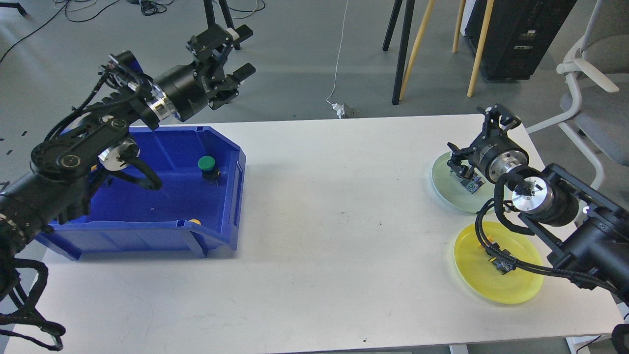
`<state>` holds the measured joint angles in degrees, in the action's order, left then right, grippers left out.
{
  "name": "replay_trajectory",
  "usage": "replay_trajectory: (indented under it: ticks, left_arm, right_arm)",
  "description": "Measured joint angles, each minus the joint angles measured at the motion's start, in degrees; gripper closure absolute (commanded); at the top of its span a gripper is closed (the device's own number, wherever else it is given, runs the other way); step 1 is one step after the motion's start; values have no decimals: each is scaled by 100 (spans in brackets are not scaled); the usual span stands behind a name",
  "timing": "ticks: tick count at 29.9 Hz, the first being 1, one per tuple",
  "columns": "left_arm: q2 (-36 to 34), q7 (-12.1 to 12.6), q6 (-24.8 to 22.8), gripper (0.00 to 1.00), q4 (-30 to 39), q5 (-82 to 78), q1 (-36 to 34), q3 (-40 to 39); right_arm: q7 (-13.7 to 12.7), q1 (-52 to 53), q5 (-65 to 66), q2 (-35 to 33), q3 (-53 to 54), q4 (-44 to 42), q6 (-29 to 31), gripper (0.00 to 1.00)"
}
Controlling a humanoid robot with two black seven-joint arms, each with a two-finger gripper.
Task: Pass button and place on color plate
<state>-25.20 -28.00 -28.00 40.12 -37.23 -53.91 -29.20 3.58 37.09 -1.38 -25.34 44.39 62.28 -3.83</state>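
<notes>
— Grey workshop floor behind, cables and stand legs beyond; white rectangular table [314, 236] as work surface. Location of task item?

— Green-capped push button on a black base [208, 168], upright inside the blue open-front plastic bin [231, 206] at table left, toward the back right of the bin floor. Small yellow object [195, 221] at the bin's front lip, mostly hidden; likely a second button, not confirmed.

— Pincer states?

— Left gripper [239, 54] raised above and behind the bin, fingers spread wide, nothing between them. Well apart from the green button. Right gripper [464, 160] well above the pale translucent round plate [442, 172] at table right, with a small dark part [472, 184] lying on that plate. Fingers seen dark and wide open.

— Other plate?

— Yellow translucent round plate [491, 280] nearer the front edge, bearing a small dark part with an orange bit [500, 261], partly behind the right arm's cable.

— Handling assessment?

— Judged light, rigid, hard plastic; no fragility concern. Domed cap smooth, probably slippery and prone to squirt out. Recommend grasp on the squarer black base, fingers across opposite flat sides, from above. Bin wall close on the right; clearance to be watched.
</notes>
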Motion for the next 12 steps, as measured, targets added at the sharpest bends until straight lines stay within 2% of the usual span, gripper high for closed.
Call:
replay_trajectory:
  ticks: [2, 9, 12]
  left_arm:
    - [-151, -1, 1, 1, -5, 242, 11, 3]
    - [-235, -1, 0, 0, -94, 939, 345, 7]
    - [-236, -1, 0, 0, -100, 1196, 367, -6]
  right_arm:
    - [18, 217, 27, -176, 9, 120, 758, 0]
    - [28, 604, 197, -474, -100, 143, 2617, 0]
    - [24, 605, 202, -460, -105, 44, 3086, 0]
